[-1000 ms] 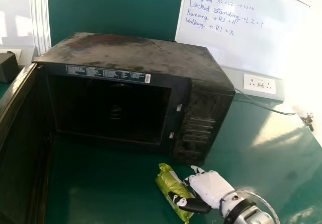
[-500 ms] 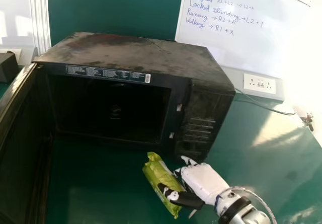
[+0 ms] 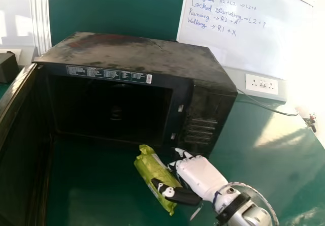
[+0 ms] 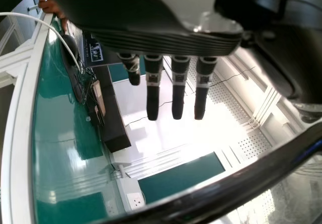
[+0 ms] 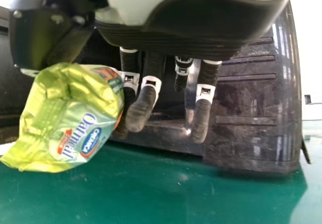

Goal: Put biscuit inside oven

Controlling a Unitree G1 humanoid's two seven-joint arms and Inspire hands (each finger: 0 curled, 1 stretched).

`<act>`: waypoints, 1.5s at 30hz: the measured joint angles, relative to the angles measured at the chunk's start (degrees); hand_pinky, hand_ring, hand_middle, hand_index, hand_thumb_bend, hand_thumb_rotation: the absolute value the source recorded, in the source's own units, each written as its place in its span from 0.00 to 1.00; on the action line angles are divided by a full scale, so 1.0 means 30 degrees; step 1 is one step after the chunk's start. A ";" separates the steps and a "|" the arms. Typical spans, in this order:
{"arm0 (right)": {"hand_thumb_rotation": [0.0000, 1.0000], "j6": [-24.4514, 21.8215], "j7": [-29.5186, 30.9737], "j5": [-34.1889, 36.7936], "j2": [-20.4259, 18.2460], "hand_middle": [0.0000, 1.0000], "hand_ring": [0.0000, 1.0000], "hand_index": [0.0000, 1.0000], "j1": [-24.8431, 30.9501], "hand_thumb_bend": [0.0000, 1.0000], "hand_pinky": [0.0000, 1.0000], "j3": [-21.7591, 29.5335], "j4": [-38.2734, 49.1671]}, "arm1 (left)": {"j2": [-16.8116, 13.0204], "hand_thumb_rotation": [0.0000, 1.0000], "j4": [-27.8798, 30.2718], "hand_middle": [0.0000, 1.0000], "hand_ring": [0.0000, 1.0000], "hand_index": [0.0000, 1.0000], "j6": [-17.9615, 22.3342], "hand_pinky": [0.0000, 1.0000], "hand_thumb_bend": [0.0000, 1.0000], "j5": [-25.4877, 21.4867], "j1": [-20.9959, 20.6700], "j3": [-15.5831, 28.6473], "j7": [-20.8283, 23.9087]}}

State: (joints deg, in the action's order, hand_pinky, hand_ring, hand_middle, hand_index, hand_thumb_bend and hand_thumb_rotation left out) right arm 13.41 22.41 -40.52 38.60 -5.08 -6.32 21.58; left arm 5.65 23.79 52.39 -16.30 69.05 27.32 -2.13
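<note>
The boxy, scuffed oven [image 3: 137, 58] has an interior too dark to make out; its open door [image 3: 18, 134] is cut off at the head view's left. Before it, the right hand [image 3: 202, 178], slanting in from lower right, clamps a crinkled, glossy green biscuit packet [image 3: 151, 169] between thumb and fingers, the thumb hiding some wrapper. The left hand [image 4: 161, 40] has straight, separated fingers.

Biscuit packet [image 5: 70, 118]: "Oatmeal", "Cremica" | whiteboard [image 3: 249, 53]: "Running → R2+A", "Walking → R1+X" | oven [image 3: 147, 56]: label [image 3: 109, 74] illegible
</note>
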 measured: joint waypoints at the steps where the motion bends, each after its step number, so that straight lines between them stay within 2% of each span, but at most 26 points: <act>1: 0.00 -0.0005 0.0002 0.0050 -0.0144 0.15 0.47 0.15 -0.0144 0.41 0.38 -0.0074 0.0003 | 0.0000 0.55 -0.0046 0.83 0.77 0.80 0.0053 0.78 0.64 -0.0010 0.0002 -0.0011 -0.0006; 22: 0.00 -0.1285 0.0308 -0.0758 -0.3138 0.14 0.47 0.15 -0.3363 0.41 0.39 -0.2406 -0.0398 | 0.0011 0.56 -0.0377 0.82 0.74 0.78 0.0388 0.74 0.69 0.0415 0.0028 -0.0271 0.0188; 29: 0.00 -0.1540 0.0085 -0.1225 -0.4308 0.15 0.47 0.15 -0.5187 0.41 0.38 -0.3346 -0.2391 | 0.0011 0.56 -0.0515 0.82 0.74 0.78 0.0510 0.70 0.70 0.0706 0.0030 -0.0300 0.0409; 32: 0.00 -0.1461 -0.0650 -0.1516 -0.4743 0.15 0.47 0.15 -0.6259 0.41 0.39 -0.3641 -0.3575 | 0.0011 0.57 -0.0543 0.81 0.73 0.77 0.0641 0.68 0.72 0.0703 0.0031 -0.0340 0.0463; 40: 0.00 -0.1837 -0.1365 -0.2216 -0.5882 0.14 0.47 0.15 -0.8336 0.41 0.38 -0.4447 -0.6028 | 0.0010 0.60 -0.0575 0.82 0.72 0.79 0.0832 0.71 0.72 0.0732 0.0040 -0.0376 0.0540; 45: 0.00 -0.2369 -0.1553 -0.2574 -0.6514 0.15 0.47 0.15 -0.9531 0.41 0.38 -0.4866 -0.7511 | 0.0011 0.58 -0.0557 0.82 0.73 0.79 0.0855 0.72 0.73 0.0771 0.0055 -0.0423 0.0552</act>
State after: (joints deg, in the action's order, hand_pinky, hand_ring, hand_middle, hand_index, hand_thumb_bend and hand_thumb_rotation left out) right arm 6.30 17.76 -48.24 19.06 -33.67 -20.92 -0.96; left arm 5.68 22.12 54.96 -13.98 69.22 26.05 -0.48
